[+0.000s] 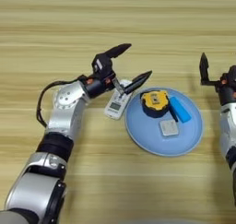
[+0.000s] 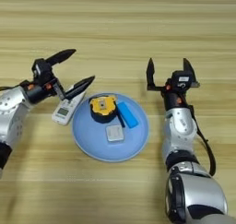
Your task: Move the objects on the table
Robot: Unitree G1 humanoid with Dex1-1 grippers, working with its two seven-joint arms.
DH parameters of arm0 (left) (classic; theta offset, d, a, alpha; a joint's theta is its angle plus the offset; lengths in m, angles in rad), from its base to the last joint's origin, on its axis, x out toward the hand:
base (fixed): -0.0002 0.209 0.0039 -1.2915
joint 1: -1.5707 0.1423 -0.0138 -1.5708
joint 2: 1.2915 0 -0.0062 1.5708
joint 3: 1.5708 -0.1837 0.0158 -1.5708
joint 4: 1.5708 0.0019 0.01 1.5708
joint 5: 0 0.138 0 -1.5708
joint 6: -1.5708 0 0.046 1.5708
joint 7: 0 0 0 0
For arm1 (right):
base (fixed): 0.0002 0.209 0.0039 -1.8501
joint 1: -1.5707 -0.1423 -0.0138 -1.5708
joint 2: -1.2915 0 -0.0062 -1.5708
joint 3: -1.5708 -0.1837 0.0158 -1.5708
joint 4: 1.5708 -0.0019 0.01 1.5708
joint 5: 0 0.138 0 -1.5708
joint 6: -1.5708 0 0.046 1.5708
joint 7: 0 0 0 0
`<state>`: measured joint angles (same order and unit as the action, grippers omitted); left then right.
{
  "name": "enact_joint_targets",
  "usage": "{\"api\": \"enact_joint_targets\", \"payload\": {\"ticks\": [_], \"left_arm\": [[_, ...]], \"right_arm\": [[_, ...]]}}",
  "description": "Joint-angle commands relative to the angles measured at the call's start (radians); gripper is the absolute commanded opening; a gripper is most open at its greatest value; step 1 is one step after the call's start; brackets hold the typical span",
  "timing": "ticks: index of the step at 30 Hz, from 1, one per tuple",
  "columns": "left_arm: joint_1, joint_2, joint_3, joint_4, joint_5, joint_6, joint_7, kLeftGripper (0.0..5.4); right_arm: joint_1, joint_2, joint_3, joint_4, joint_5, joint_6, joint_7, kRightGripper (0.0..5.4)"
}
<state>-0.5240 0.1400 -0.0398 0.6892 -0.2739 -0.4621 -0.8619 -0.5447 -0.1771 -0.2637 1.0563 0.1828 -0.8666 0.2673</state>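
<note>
Left eye view: left gripper, fingers spread, above the remote control; right gripper spread, right of the plate; no writing legible.

A round light-blue plate lies flat at the middle of the scene. Its surface is plain, with a shallow raised rim running all the way round its edge.

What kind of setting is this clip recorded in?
Probably a tabletop manipulation test bench: a bare wooden table, two robot arms over it, and small items, a tape measure, blue bar and grey block, gathered on a blue plate.
</note>
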Motion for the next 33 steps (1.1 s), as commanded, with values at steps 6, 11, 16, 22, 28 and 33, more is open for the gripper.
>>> {"api": "enact_joint_targets", "payload": {"ticks": [6,11,16,22,28,33], "left_arm": [[-0.092,0.014,0.075,0.395,0.131,-0.118,0.287,5.37],[-0.114,0.012,0.095,0.459,0.145,-0.132,0.326,5.37],[-0.125,0.022,0.106,0.491,0.168,-0.142,0.352,5.37],[-0.131,0.022,0.119,0.505,0.174,-0.139,0.353,5.37],[-0.126,0.021,0.121,0.505,0.174,-0.139,0.338,5.37],[-0.105,0.02,0.131,0.484,0.15,-0.131,0.278,5.37]], "right_arm": [[-0.012,-0.007,0.015,0.002,-0.035,-0.046,-0.013,5.4],[-0.011,-0.008,0.022,0.005,-0.055,-0.07,-0.029,5.4],[-0.015,-0.006,0.024,0.011,-0.06,-0.077,-0.044,5.4],[-0.017,-0.007,0.028,0.016,-0.074,-0.077,-0.062,5.4],[-0.017,-0.007,0.03,0.015,-0.078,-0.084,-0.069,5.4],[-0.017,-0.006,0.029,0.015,-0.078,-0.091,-0.074,5.4]]}}
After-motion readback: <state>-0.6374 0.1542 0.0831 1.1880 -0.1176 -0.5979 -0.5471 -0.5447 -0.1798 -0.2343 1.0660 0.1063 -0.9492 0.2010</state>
